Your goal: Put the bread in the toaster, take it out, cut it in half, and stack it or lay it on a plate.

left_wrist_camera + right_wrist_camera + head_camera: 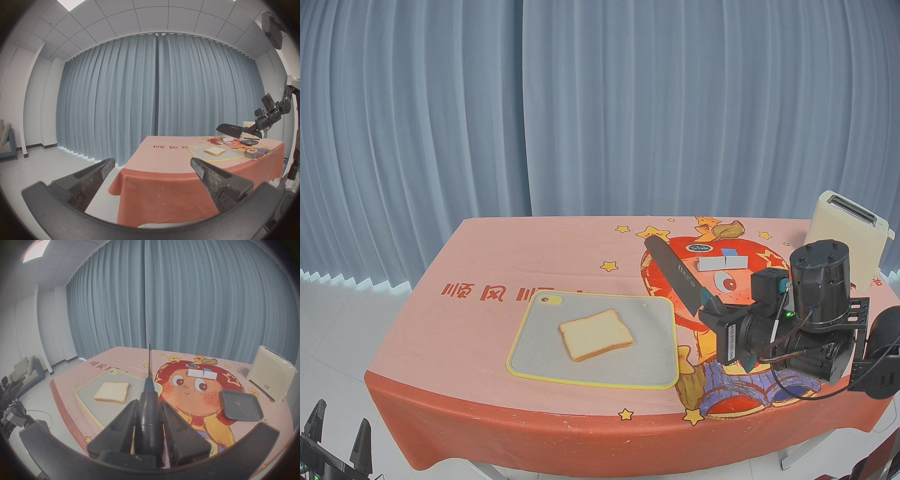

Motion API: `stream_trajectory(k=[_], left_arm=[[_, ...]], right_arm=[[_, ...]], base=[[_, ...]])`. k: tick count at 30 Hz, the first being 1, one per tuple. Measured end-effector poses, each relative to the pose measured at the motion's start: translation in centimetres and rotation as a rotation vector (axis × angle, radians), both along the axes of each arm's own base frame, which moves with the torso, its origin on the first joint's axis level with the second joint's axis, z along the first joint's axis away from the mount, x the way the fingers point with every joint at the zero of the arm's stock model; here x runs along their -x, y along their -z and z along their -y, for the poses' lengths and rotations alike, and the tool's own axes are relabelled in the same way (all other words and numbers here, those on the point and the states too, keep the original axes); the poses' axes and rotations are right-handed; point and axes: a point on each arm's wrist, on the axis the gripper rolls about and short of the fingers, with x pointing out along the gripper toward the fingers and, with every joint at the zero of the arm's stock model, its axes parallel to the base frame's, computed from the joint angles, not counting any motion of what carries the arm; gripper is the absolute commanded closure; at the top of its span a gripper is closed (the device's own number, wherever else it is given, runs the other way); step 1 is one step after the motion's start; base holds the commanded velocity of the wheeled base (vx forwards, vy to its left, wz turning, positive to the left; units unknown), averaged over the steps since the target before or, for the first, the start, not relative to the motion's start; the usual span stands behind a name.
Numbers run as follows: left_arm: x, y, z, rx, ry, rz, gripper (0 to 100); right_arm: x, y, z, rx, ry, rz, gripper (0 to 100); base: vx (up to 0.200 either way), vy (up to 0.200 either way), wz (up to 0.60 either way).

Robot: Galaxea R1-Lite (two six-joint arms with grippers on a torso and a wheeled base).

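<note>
Gripping a kitchen knife with a black blade and a dark handle (677, 274), the right gripper (149, 410) is seen above the right part of the table. Its 2 black fingers are pressed firmly on the handle from both sides. The knife is held in the air and touches nothing. Its blade is pointed away from the robot and toward the left, over the cloth just beside the right edge of the board. In the right wrist view the blade is seen edge-on as a thin line.

1 slice of white bread with a light brown crust (595, 334) is laid flat near the middle of a grey cutting board with a yellow rim (650, 350). The slice is whole, and it is well apart from the knife. The board is placed on a table covered with an orange-pink cloth (519, 250), on which stars and a large cartoon face are printed.

A cream-white toaster (847, 234) is stood at the far right corner of the table, its slot turned upward. A dark grey rectangular tray (242, 405) is laid on the cloth near the toaster. 2 small white blocks (723, 263) are set side by side on the cartoon face, farther back.

The left gripper (152, 162) is kept low, off the front left corner of the table, and its 2 fingers are spread wide apart. A grey-blue pleated curtain (600, 106) is hung behind the table.
</note>
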Motion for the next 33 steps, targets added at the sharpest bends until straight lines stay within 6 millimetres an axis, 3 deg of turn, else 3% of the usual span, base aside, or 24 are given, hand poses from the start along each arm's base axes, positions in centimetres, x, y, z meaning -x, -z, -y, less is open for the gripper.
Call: stream_trajectory(k=[17,26,33], left_arm=[[0.0,0.0,0.0,-0.001,0.000,0.000,0],[0.0,0.0,0.0,-0.001,0.000,0.000,0],[0.0,0.0,0.0,-0.001,0.000,0.000,0]], right_arm=[[0.5,-0.1,-0.3,-0.001,-0.021,0.002,100],[1.9,0.3,-1.9,0.003,-0.095,-0.011,100],[1.7,-1.1,-3.0,-0.029,-0.122,0.028,100]], base=[[0.000,0.000,0.00],[0.000,0.000,0.00],[0.000,0.000,0.00]])
